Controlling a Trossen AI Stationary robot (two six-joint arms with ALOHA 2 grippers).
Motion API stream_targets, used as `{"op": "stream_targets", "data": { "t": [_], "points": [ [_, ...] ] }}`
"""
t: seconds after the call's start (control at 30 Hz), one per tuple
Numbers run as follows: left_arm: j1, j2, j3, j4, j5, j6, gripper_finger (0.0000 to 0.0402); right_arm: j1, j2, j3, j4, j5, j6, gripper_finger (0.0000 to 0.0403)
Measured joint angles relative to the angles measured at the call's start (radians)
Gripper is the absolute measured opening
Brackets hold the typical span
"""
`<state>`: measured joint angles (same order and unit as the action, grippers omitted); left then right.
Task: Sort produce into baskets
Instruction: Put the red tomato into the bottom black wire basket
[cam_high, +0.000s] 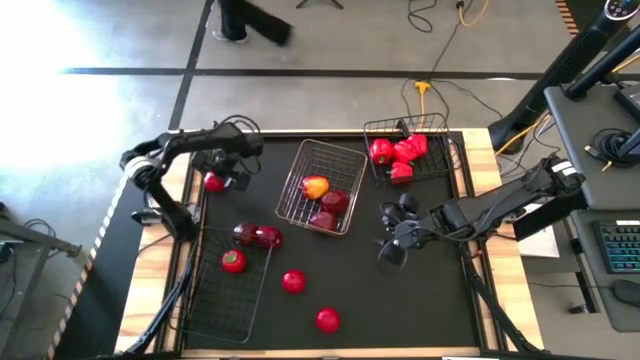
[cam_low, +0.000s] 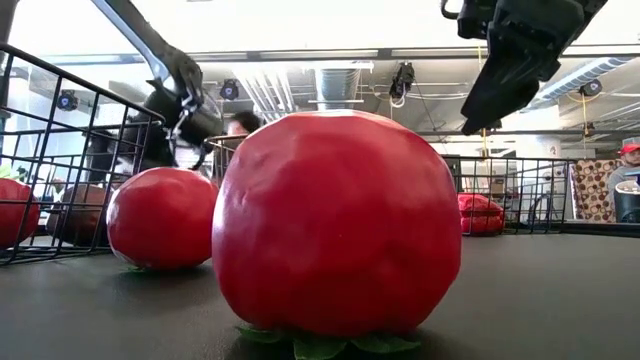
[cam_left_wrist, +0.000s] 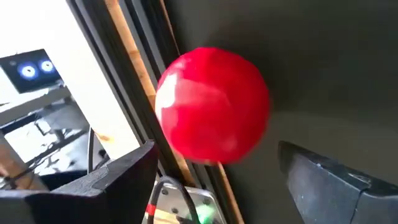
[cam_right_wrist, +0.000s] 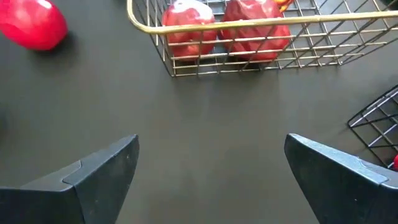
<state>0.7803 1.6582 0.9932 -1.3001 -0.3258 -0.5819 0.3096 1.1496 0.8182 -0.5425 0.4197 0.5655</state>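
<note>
At the table's near edge a round red tomato (cam_high: 327, 320) sits alone on the dark mat (cam_high: 430, 300), with another tomato (cam_high: 292, 282) just behind it and open mat to their right. To the left, a black wire basket (cam_high: 215, 315) holds one tomato (cam_high: 233, 261), and dark red produce (cam_high: 257, 236) lies at its far rim. The right gripper (cam_high: 392, 247) hovers over bare mat, fingers spread wide and empty. Mid-table, the silvery basket (cam_high: 345, 160) holds a yellow-red apple (cam_high: 315, 186) and dark red apples (cam_high: 328, 209). The left gripper (cam_high: 225, 180) is by the left edge rail, jaws parted around a smooth red tomato (cam_left_wrist: 212, 106); contact is unclear. Farthest, the second black basket (cam_high: 440, 125) holds red peppers (cam_high: 398, 153).
</note>
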Motion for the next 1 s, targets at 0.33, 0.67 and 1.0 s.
{"op": "stream_targets", "data": {
  "t": [0.33,0.67,1.0],
  "points": [
    [0.041,0.194,-0.007,0.055,-0.019,0.091,0.031,0.005,0.0,-0.017,-0.003,-0.009,0.002,0.0393],
    [0.02,0.227,-0.009,0.062,-0.151,0.074,0.0253,0.005,-0.001,-0.023,-0.005,-0.01,0.0,0.0393],
    [-0.312,-0.01,-0.009,-0.029,-0.208,-0.062,0.0245,0.005,-0.001,-0.023,-0.005,-0.01,-0.007,0.0393]
  ]
}}
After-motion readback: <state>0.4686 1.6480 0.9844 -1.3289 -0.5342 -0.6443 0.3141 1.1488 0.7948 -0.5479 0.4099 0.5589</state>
